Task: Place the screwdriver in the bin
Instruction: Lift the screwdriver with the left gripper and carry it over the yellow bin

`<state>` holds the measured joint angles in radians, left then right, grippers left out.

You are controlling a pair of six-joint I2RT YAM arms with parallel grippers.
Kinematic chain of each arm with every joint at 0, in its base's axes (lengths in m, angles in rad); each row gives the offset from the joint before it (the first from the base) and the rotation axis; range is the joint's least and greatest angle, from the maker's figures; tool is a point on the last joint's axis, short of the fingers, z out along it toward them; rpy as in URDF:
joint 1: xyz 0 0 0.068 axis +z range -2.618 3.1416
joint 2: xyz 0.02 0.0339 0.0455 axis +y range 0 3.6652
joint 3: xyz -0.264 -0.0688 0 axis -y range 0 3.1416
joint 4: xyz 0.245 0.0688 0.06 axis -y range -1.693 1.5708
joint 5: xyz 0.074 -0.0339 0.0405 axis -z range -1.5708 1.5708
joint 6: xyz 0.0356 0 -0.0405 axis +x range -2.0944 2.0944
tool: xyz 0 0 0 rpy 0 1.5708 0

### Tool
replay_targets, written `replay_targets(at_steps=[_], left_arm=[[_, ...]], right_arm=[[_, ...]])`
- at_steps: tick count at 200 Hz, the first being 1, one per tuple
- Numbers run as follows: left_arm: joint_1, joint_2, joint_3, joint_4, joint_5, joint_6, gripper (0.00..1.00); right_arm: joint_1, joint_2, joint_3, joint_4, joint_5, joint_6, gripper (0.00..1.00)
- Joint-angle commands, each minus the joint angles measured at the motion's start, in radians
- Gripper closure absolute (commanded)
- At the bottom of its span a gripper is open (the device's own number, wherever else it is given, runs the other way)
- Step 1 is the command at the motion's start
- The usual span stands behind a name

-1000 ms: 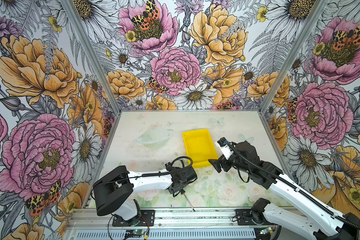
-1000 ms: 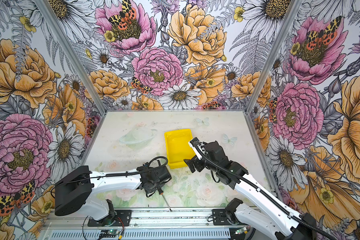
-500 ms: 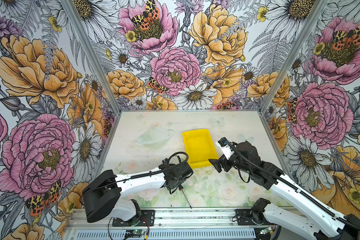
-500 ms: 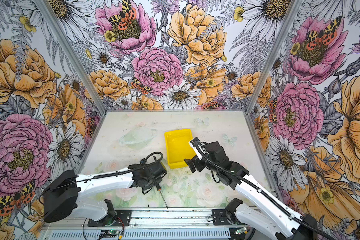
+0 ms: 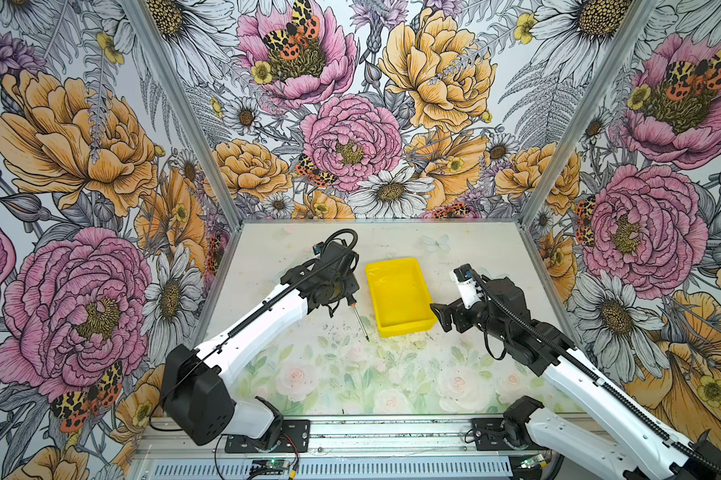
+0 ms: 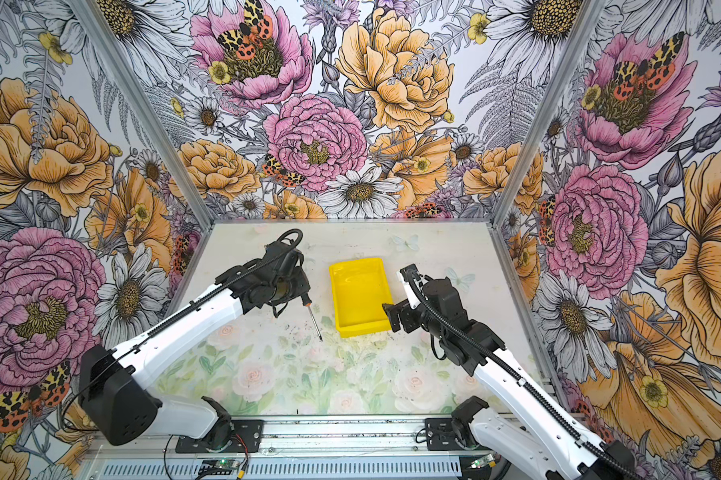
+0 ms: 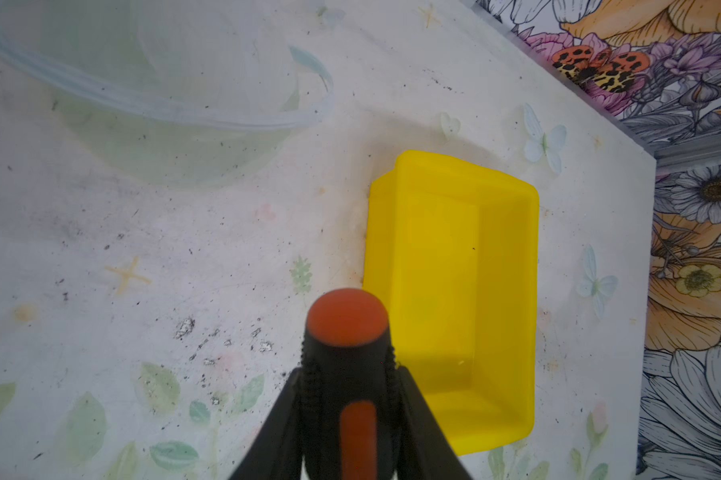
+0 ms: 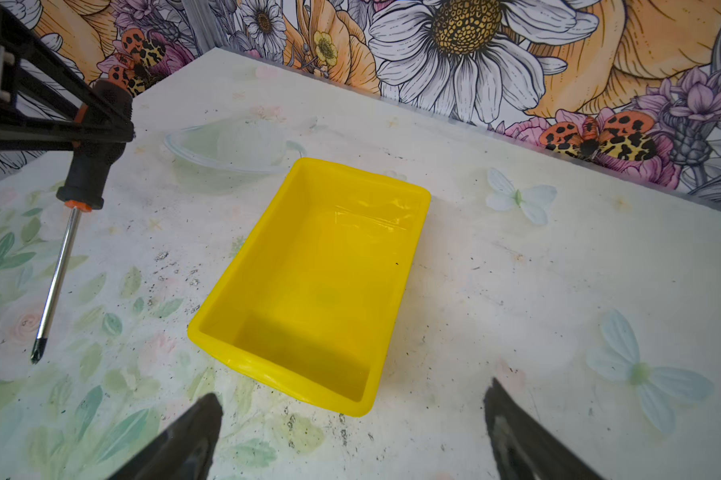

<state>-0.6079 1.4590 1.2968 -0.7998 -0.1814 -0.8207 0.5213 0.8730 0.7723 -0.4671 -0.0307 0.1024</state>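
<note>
The screwdriver (image 5: 360, 319), with a black and orange handle and a thin silver shaft, hangs tip-down above the table, just left of the bin. My left gripper (image 5: 347, 296) is shut on its handle (image 7: 346, 332). In the right wrist view the screwdriver (image 8: 86, 170) is tilted, its tip close to the table. The bin (image 5: 406, 330), a yellow shallow tray, is empty in both top views (image 6: 360, 326) and in the left wrist view (image 7: 454, 270). My right gripper (image 5: 441, 316) stands open at the bin's near right corner (image 8: 352, 390), holding nothing.
Floral walls close the table in at the back (image 5: 350, 145) and on both sides. A metal rail (image 5: 392, 436) with both arm bases runs along the front edge. Dark specks (image 8: 171, 266) dot the table by the bin's left side.
My left gripper has carried the screwdriver from near the table's front edge up and back to the bin's left side. The right arm has moved slightly right and back, and the bin has stayed still.
</note>
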Motion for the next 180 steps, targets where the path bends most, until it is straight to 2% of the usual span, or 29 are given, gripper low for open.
replay_targets(at_steps=[1, 30, 91, 180], left_arm=[[0.004, 0.107, 0.098, -0.02, 0.055, 0.146, 0.94], [-0.015, 0.25, 0.242, -0.019, 0.054, 0.184, 0.95], [-0.073, 0.51, 0.541, -0.019, 0.016, 0.219, 0.95], [-0.051, 0.652, 0.664, -0.02, 0.0, 0.203, 0.96]], right_arm=[[-0.012, -0.014, 0.005, 0.015, 0.021, 0.048, 0.0], [-0.039, -0.013, 0.016, 0.013, 0.021, 0.048, 0.0], [-0.097, 0.004, 0.026, 0.004, -0.06, 0.055, 0.01], [-0.154, -0.025, -0.03, 0.002, -0.084, 0.115, 0.01]])
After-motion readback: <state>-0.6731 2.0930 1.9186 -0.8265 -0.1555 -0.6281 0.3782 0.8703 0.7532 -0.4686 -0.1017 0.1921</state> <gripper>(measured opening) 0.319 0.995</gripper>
